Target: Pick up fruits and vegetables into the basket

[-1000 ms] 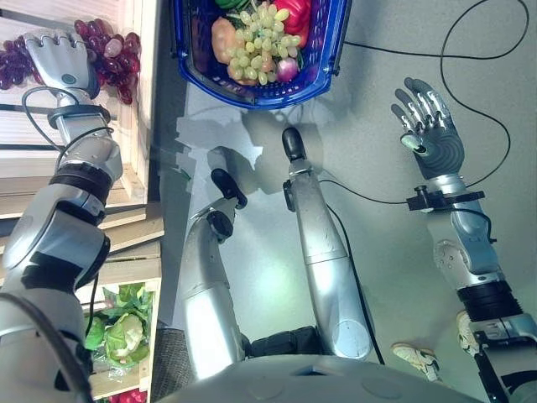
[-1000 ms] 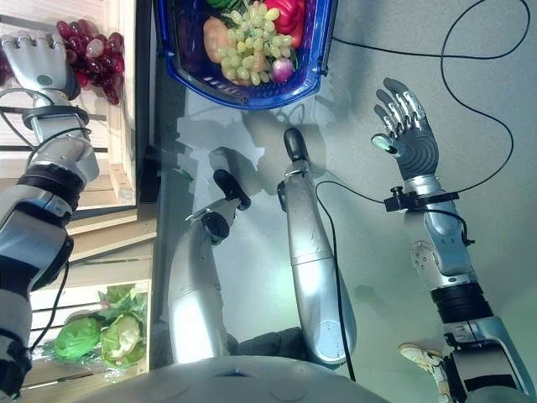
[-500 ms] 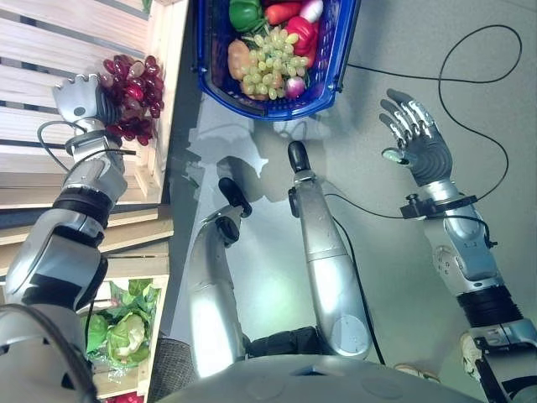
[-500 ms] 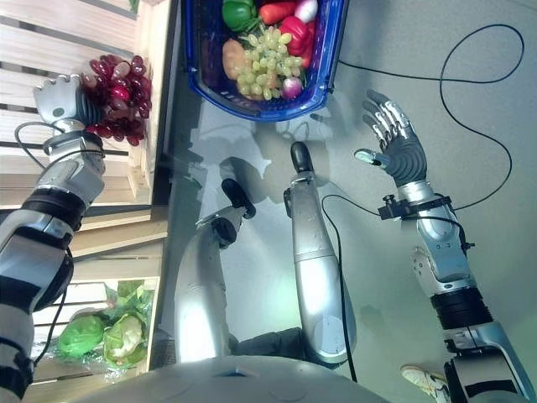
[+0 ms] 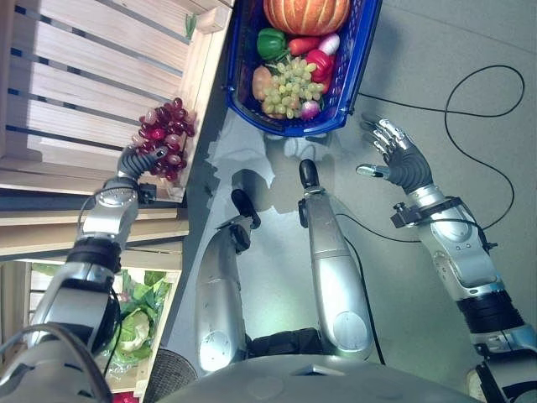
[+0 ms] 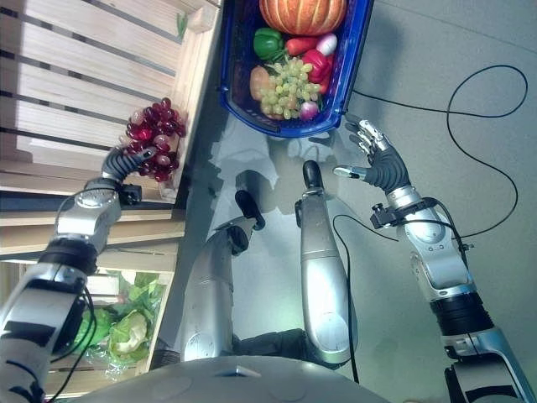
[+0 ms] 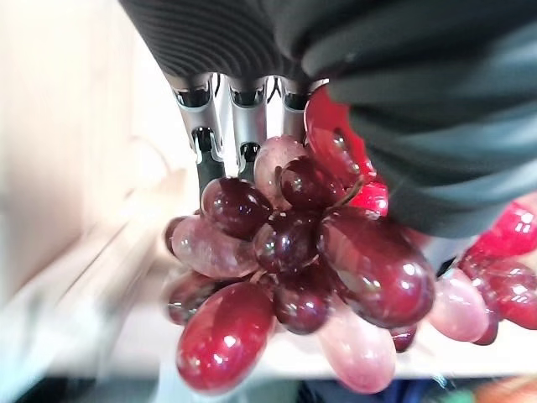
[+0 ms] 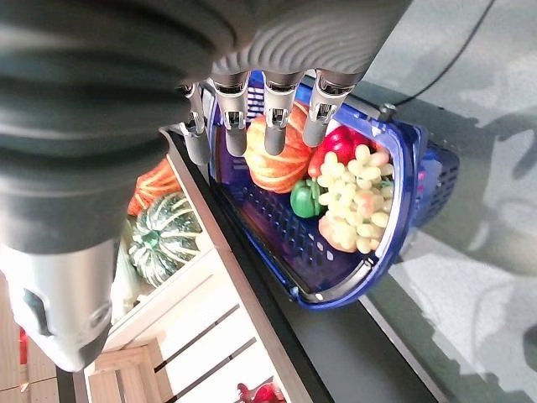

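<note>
My left hand (image 5: pixel 134 159) is shut on a bunch of red grapes (image 5: pixel 164 136) and holds it at the outer edge of the wooden shelf. In the left wrist view the red grapes (image 7: pixel 294 260) hang right under the palm, with the fingers (image 7: pixel 243 126) behind them. The blue basket (image 5: pixel 239 92) stands on the floor ahead. It holds a pumpkin (image 5: pixel 306 13), a green pepper (image 5: pixel 271 42), green grapes (image 5: pixel 289 84) and red peppers (image 5: pixel 321 63). My right hand (image 5: pixel 404 161) hovers open beside the basket's right corner, touching nothing.
Wooden slatted crates (image 5: pixel 101 75) make up the shelf on the left. A lower crate holds leafy cabbages (image 5: pixel 134 315). In the right wrist view a striped green squash (image 8: pixel 164 235) lies on the shelf beyond the basket (image 8: pixel 403 168). Grey floor lies to the right.
The camera has shifted, so the basket now shows more fully. My left hand has closed on the red grapes and drawn them to the shelf's edge. My right hand has moved nearer the basket.
</note>
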You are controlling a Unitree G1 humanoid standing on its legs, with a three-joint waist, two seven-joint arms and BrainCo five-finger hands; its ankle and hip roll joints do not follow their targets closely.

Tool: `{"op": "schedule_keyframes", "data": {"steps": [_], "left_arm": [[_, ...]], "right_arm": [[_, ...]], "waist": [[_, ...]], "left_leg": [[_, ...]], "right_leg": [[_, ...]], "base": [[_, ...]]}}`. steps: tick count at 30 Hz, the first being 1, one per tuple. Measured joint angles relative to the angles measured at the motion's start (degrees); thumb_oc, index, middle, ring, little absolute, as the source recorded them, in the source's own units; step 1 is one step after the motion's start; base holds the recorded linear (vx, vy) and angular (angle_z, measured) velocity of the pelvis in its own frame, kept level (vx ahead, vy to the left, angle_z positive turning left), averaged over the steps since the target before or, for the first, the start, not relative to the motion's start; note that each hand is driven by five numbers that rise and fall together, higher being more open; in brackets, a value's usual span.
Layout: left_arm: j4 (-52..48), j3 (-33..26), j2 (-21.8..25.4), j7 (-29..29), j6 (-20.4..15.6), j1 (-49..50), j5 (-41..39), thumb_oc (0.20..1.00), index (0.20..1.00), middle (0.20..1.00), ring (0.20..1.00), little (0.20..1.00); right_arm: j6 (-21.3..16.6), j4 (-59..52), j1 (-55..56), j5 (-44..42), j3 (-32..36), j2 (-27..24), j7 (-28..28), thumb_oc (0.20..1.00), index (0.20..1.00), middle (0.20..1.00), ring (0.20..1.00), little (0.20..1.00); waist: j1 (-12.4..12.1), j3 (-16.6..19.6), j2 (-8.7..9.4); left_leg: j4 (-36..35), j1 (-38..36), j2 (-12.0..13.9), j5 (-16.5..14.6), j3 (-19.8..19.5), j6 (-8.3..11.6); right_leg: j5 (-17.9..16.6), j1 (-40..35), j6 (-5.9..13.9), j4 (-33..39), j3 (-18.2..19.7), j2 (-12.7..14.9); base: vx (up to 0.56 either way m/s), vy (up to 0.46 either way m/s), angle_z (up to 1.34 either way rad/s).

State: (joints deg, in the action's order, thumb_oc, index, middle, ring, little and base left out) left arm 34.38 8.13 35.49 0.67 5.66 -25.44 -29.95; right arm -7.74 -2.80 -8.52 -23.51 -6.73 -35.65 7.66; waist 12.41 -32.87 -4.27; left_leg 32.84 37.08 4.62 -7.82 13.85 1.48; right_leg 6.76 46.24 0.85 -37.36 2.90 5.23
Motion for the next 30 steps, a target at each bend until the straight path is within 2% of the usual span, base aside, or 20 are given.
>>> {"op": "schedule_keyframes", "data": {"steps": [3,6,10,13,17,22,25,27,30], "left_arm": [[-6.2,0.0,0.0,-2.6,0.0,2.8,-2.3,0.200,0.200,0.200,0.200,0.200],[-13.1,-0.2,0.0,-5.6,0.1,4.9,-5.0,0.200,0.200,0.200,0.200,0.200],[-20.6,0.0,-1.1,-8.8,0.9,7.4,-6.8,0.200,0.200,0.200,0.200,0.200],[-26.6,0.0,-1.6,-10.0,4.3,9.4,-9.1,0.200,0.200,0.200,0.200,0.200],[-31.5,0.8,-3.3,-13.0,9.8,10.0,-17.3,0.200,0.200,0.200,0.200,0.200],[-33.9,3.1,-3.4,-14.8,11.8,10.3,-23.1,0.200,0.200,0.200,0.200,0.200],[-36.6,3.9,-3.6,-15.7,10.6,12.1,-22.9,0.200,0.200,0.200,0.200,0.200],[-38.3,5.4,-3.6,-17.7,5.6,13.3,-20.3,0.200,0.200,0.200,0.200,0.200],[-40.1,5.3,-3.1,-18.5,-1.7,13.3,-14.6,0.200,0.200,0.200,0.200,0.200]], "right_arm": [[4.8,-0.7,0.7,-1.4,0.1,0.9,0.0,1.000,1.000,1.000,1.000,1.000],[5.6,-0.7,1.6,-1.4,-0.5,1.1,-2.5,1.000,1.000,1.000,1.000,1.000],[2.7,-0.9,1.0,8.5,-0.8,0.9,-8.6,1.000,1.000,1.000,1.000,1.000],[1.5,-4.8,-0.3,20.9,-1.6,-0.2,-13.1,1.000,1.000,1.000,1.000,1.000],[2.5,-6.5,-6.4,31.2,-4.8,-3.8,-15.7,1.000,1.000,1.000,1.000,1.000],[6.2,-4.9,-12.2,36.2,-7.4,-4.8,-18.5,1.000,1.000,1.000,1.000,1.000],[9.0,-4.4,-12.3,23.7,-7.7,-4.4,-14.0,1.000,1.000,1.000,1.000,1.000],[10.8,-2.4,-11.3,12.0,-8.0,-2.5,-8.0,1.000,1.000,1.000,1.000,1.000],[11.1,-2.0,-9.1,5.9,-10.2,-1.8,-2.6,1.000,1.000,1.000,1.000,1.000]], "waist": [[-1.4,0.0,-0.04],[-2.4,0.0,-0.06],[-3.0,-0.1,-0.19],[-3.1,-0.1,-0.40],[-4.8,0.0,-0.80],[-7.0,0.0,-0.80],[-7.8,0.0,-0.81],[-8.6,0.0,-0.80],[-9.4,0.0,-0.80]], "left_leg": [[-0.4,-1.4,-0.1,0.1,-0.1,-0.02],[-0.6,-1.7,-0.1,0.3,-0.2,-0.02],[-1.6,-2.5,-0.5,0.8,-0.3,0.01],[-2.2,-2.6,-0.6,1.2,-0.7,0.22],[-2.5,-2.4,-0.7,1.8,-1.6,0.52],[-3.2,-2.4,-0.8,2.6,-2.7,0.73],[-3.4,-2.4,-0.7,2.8,-3.6,0.86],[-3.9,-2.3,-0.8,3.1,-4.6,1.04],[-4.0,-2.0,-0.9,3.4,-5.6,1.20]], "right_leg": [[0.0,-1.5,0.00,0.4,-0.2,0.1],[0.0,-1.8,0.06,0.5,-0.3,0.1],[0.1,-2.4,0.14,0.7,-0.4,0.4],[0.1,-2.6,0.17,1.2,-0.9,0.5],[-0.1,-2.7,-0.29,1.3,-2.0,0.8],[-0.1,-3.1,-0.69,1.4,-3.4,1.1],[0.0,-3.7,-0.83,1.9,-4.5,1.2],[0.1,-4.3,-0.99,2.3,-5.5,1.4],[0.3,-4.5,-1.27,2.3,-6.7,1.7]], "base": [[0.00,-0.003,0.02],[0.00,0.000,0.00],[-0.01,-0.004,0.03],[-0.02,-0.020,0.02],[-0.04,-0.073,0.08],[-0.03,-0.085,0.13],[-0.03,-0.128,0.14],[-0.03,-0.158,0.18],[-0.01,-0.114,0.16]]}}
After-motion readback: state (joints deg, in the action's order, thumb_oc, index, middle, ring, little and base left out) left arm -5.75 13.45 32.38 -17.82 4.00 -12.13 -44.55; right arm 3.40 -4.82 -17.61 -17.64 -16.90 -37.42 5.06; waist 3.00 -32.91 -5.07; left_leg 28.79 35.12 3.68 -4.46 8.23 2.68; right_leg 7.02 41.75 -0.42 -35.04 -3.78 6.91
